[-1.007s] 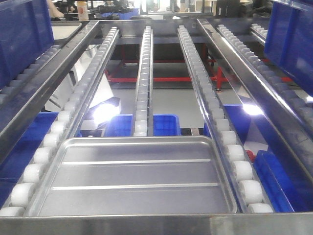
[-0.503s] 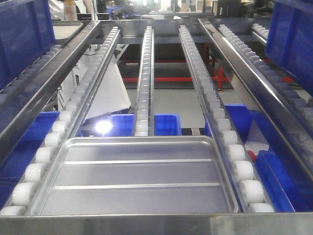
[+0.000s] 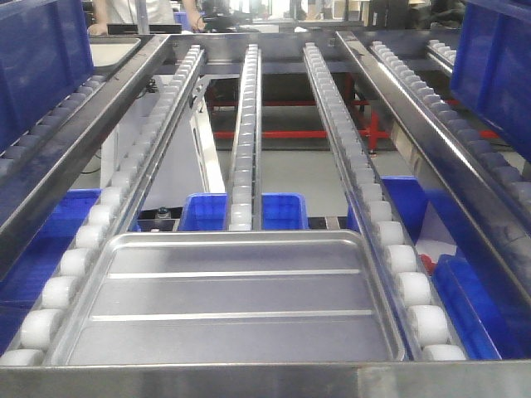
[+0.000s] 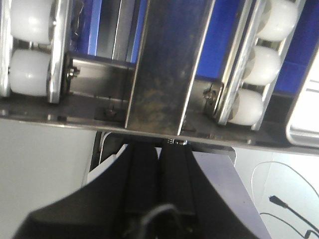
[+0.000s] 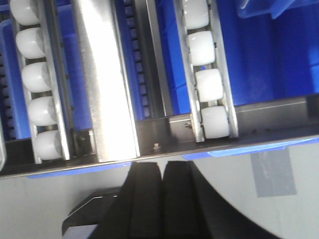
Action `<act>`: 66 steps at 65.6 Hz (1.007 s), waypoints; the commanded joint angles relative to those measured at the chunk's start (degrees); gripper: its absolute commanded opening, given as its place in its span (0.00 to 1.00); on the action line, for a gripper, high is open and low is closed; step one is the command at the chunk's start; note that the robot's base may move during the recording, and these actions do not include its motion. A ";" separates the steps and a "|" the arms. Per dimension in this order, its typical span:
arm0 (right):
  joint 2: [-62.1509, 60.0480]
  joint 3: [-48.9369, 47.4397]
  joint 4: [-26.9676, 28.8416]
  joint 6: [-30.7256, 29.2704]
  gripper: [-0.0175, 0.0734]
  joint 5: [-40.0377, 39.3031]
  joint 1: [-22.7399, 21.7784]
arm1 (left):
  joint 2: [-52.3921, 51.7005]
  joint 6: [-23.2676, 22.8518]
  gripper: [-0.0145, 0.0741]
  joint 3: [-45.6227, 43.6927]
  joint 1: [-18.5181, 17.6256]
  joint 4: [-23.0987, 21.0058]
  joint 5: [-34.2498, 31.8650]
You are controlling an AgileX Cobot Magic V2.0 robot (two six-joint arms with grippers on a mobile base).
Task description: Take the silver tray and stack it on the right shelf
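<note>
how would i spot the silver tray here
Find the steel roller rack in the front view. At its near end, between two white roller lanes, lies a shiny rectangular tray. Two long ridges cross its floor, unlike the blue bins below.

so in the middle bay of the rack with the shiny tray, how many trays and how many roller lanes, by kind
silver tray: 1
roller lanes: 3
total: 4

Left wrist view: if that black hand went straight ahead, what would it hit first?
The left hand would likely meet the shelf's steel front rail, where the broad steel bar joins; depth unclear.
</note>
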 commanded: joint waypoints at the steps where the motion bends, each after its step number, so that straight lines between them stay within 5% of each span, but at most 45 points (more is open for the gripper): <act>1: 0.89 -2.64 2.20 -0.48 0.25 -1.66 0.22 | -0.71 0.02 0.06 -3.10 -0.20 -1.37 -1.78; 9: 2.77 -3.82 2.27 -0.26 0.26 -2.75 2.49 | -0.71 -5.74 0.06 -5.62 -4.55 2.16 -3.26; 18: 6.47 -5.21 1.59 2.08 0.26 -4.83 4.94 | -0.71 -21.09 0.06 -8.00 -14.54 14.64 -4.41; 22: 8.62 -6.31 -0.84 4.66 0.27 -5.90 6.40 | -0.71 -26.51 0.06 -8.68 -19.35 19.04 -4.41; 28: 11.26 -8.31 -7.21 10.58 0.27 -7.28 9.17 | -0.61 -30.48 0.06 -8.93 -23.74 19.86 -4.30; 42: 17.98 -13.60 -16.25 24.37 0.27 -7.22 19.56 | 3.84 -33.29 0.06 -10.18 -28.55 18.86 -4.55; 66: 34.25 -20.94 -16.39 34.91 0.27 -11.52 35.73 | 18.08 -33.29 0.06 -18.01 -31.85 17.08 -8.48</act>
